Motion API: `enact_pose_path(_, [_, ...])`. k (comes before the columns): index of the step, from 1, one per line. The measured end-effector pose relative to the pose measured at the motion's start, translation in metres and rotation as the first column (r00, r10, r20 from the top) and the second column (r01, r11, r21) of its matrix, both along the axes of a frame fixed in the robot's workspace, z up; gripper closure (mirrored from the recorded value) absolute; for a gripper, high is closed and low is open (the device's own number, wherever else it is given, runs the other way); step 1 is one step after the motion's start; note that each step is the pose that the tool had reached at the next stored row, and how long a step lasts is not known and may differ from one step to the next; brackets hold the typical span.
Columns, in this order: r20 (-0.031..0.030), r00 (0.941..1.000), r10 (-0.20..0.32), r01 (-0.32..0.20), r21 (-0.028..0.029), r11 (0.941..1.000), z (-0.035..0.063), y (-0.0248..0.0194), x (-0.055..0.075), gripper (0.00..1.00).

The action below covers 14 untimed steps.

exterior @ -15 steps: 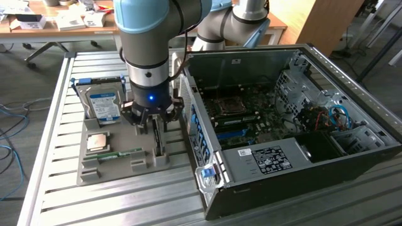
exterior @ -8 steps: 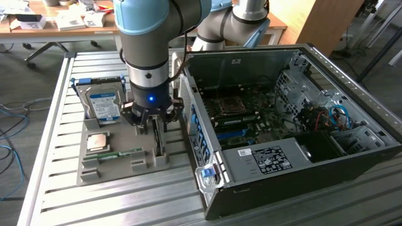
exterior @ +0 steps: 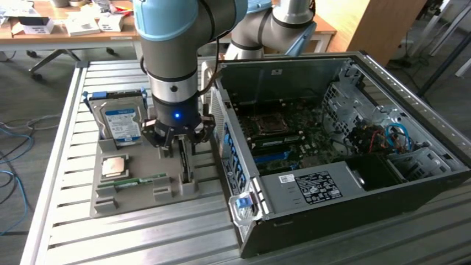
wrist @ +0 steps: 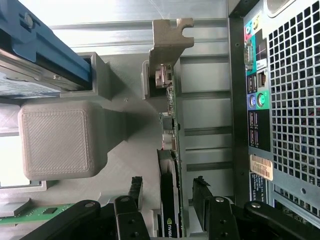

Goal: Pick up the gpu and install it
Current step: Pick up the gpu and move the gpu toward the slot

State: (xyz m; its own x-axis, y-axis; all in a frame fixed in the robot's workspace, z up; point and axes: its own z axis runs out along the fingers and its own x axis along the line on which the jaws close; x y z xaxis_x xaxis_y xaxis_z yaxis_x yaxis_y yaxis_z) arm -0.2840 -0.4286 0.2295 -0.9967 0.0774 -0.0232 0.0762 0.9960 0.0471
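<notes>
The pick-up step is in hand. The gripper (exterior: 178,144) hangs over the gpu (exterior: 185,165), which stands on edge in a slot of the grey holder (exterior: 125,205) on the tabletop (exterior: 147,237), just beside the open computer case (exterior: 331,221). Seen from the wrist, the fingers (wrist: 201,192) are spread, one on either side of the gpu, not pinching it. I'd judge a sound grip calls for closing squarely on its flat faces, away from the bracket (wrist: 170,40). Its bottom edge is sunk in the slot, and the case's socket is hard to pick out.
</notes>
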Motion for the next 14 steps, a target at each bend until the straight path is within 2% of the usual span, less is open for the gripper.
enact_pose_path(3, [0.0,1.0,0.0,0.0,0.0,1.0,0.0,0.0,0.0,0.49])
enact_pose_path(4, [0.0,1.0,0.0,0.0,0.0,1.0,0.0,0.0,0.0,0.56])
enact_pose_path(14, [0.0,1.0,0.0,0.0,0.0,1.0,-0.0011,-0.001,0.0003,0.56])
